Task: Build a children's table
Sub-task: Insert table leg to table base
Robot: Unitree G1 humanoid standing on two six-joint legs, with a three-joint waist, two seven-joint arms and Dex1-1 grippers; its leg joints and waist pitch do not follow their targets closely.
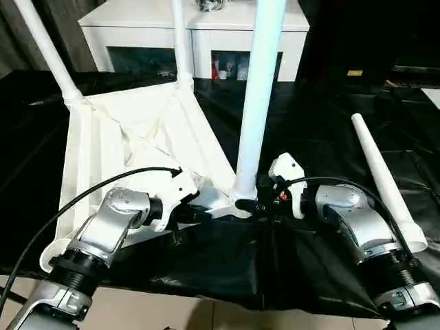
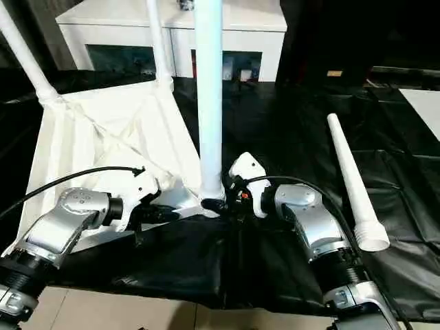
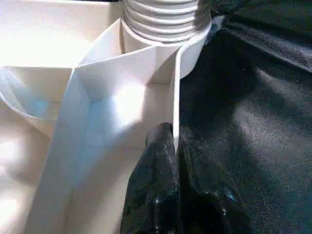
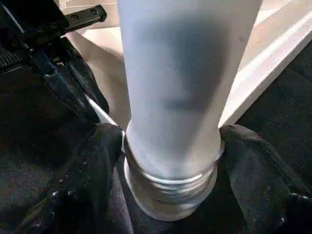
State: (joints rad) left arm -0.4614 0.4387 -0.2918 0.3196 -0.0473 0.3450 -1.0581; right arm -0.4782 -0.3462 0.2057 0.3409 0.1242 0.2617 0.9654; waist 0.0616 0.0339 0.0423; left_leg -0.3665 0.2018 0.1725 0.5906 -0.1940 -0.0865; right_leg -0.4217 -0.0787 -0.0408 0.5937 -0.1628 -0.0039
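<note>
The children's table top (image 1: 130,130) lies upside down on the black-covered work table, ribbed side up. Two white legs (image 1: 48,51) (image 1: 180,41) stand in its far corner sockets. A third leg (image 1: 258,89) stands upright in the near corner socket. My right gripper (image 1: 256,205) clasps the base of this leg, one black finger (image 4: 102,146) pressed to each side just above the threaded collar. My left gripper (image 1: 199,214) is shut on the top's thin rim (image 3: 176,97) next to that socket. A loose leg (image 1: 381,172) lies on the cover to the right.
A white cabinet (image 1: 206,27) with glass doors stands behind the work table. The black cover (image 1: 323,117) is wrinkled and hangs over the near edge, with pale floor (image 1: 172,309) below it. A black cable (image 1: 69,199) runs along my left forearm.
</note>
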